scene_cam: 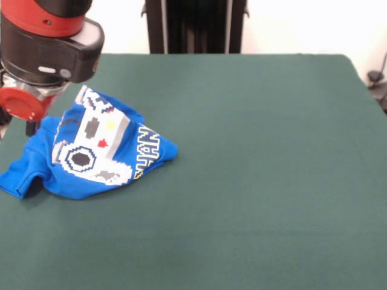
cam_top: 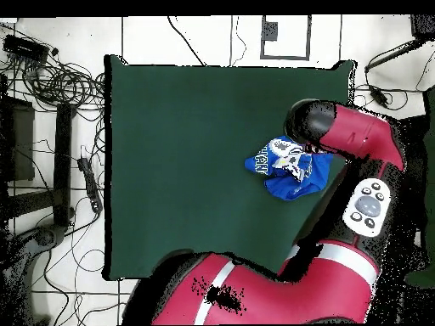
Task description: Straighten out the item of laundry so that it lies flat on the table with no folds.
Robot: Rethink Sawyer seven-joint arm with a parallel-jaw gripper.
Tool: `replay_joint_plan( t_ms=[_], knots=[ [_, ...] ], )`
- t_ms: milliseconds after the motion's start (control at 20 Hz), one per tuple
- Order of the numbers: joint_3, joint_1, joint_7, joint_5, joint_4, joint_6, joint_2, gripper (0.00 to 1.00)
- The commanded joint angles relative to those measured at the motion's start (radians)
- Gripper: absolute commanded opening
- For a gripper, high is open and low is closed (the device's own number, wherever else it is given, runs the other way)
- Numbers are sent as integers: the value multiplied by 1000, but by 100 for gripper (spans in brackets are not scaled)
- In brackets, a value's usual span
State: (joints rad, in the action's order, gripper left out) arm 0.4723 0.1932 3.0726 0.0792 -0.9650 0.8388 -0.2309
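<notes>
1 shirt (scene_cam: 97, 151) on the green surface (scene_cam: 260, 181), bright blue, crumpled into a raised heap, not flat. Print side faces up: white-grey pixel controller graphic with red and yellow spots, yellow-outlined letters running along the heap's edge. Front view: the heap peaks near the arm and slopes down away from it. A sleeve or hem flap trails off the heap's side away from the lettering and lies lower on the surface, its edge curled over.

Overhead view: shirt (cam_top: 287, 167) sits close to 1 long edge of the surface (cam_top: 187, 170), roughly midway along that edge. Most of the surface on the other side of the shirt is bare green.

Arm: the red and black wrist (scene_cam: 45, 54) hangs directly over the shirt's corner nearest the surface edge. Overhead view shows the arm's black end cap (cam_top: 310, 120) and red link overlapping that same side of the shirt.

End effector (scene_cam: 30, 128): only a dark tip shows below the red wrist disc, just beside the shirt's upper fold. Cannot tell whether it is open, closed, or gripping cloth; contact with the shirt is hidden by the wrist in both views.
</notes>
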Motion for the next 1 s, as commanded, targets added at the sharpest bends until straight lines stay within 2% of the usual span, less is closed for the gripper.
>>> replay_joint_plan(
  t_ms=[50, 200, 450, 700, 1000],
  knots=[
    [-109, -63, -103, -30, 28, 180, 41, 0],
    [-108, -71, -95, -18, 33, 236, 26, 0],
    [-105, -106, -15, 12, 35, 294, 18, 0],
    [-118, -118, 21, 27, 2, 267, 18, 0],
    [-140, -116, 38, 35, -18, 188, 58, 0]
  ],
)
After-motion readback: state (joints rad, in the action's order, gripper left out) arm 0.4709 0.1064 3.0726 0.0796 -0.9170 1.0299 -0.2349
